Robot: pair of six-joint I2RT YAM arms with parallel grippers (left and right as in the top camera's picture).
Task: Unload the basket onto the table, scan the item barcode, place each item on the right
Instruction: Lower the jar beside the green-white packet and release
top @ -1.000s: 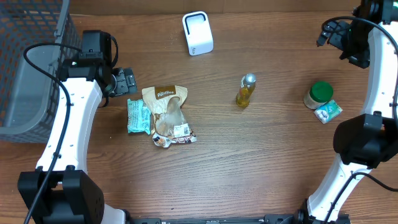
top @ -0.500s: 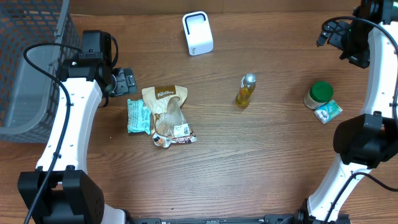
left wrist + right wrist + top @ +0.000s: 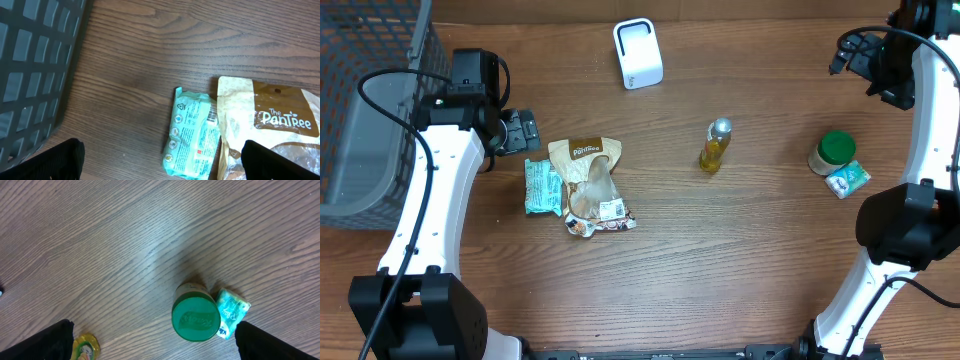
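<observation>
Several items lie on the wooden table. A teal packet (image 3: 542,187) (image 3: 192,135) sits beside a brown Pantree pouch (image 3: 588,180) (image 3: 270,120). My left gripper (image 3: 523,131) (image 3: 162,162) hovers open high above the table, behind and left of the packet, and holds nothing. A white scanner (image 3: 638,53) stands at the back centre. My right gripper (image 3: 850,52) (image 3: 155,342) hangs open high at the back right. Below it stand a green-lidded jar (image 3: 832,152) (image 3: 195,318) and a small teal packet (image 3: 848,179) (image 3: 231,312).
A dark mesh basket (image 3: 370,100) (image 3: 35,65) fills the far left, close to the left arm. A small yellow bottle (image 3: 715,146) (image 3: 82,349) stands upright between the pouch and the jar.
</observation>
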